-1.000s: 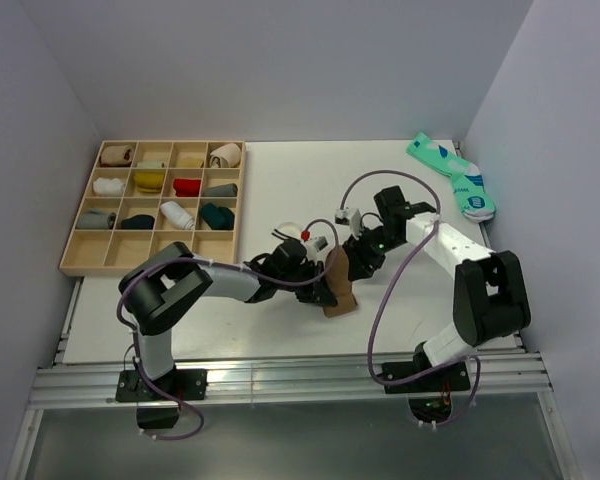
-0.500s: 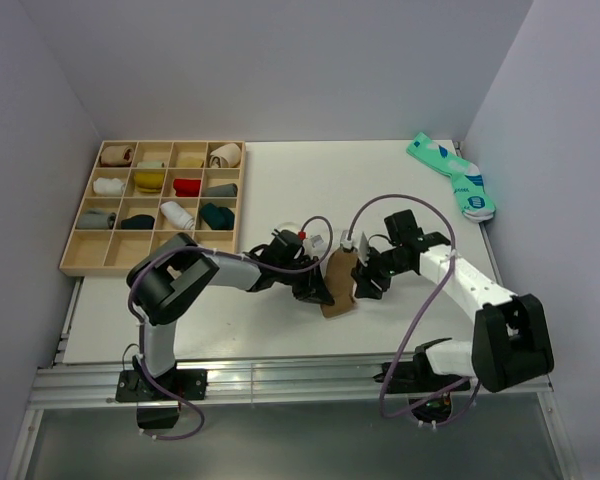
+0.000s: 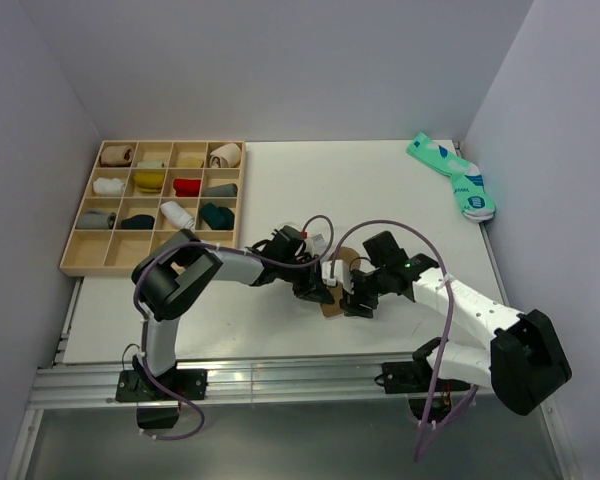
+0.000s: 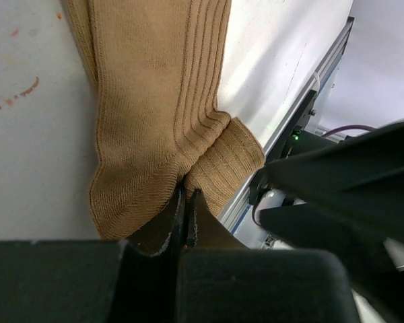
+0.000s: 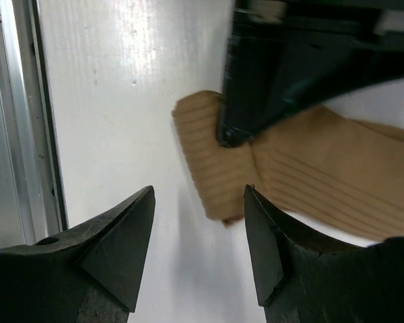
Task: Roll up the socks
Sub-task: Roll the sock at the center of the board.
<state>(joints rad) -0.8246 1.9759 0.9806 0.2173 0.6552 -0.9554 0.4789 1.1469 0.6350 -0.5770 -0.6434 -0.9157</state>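
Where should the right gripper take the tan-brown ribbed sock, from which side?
On the tan-brown ribbed sock, the loose end past the left gripper's pinch. Probably from above: that end lies flat, and the right gripper's open jaws hang over it.

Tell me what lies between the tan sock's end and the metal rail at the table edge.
Only bare white table, as the right wrist view shows: nothing rests between the tan sock and the rail.

White table [image 3: 310,190] bears tan sock [image 4: 155,101], teal socks [image 3: 450,175], wooden tray [image 3: 130,250]
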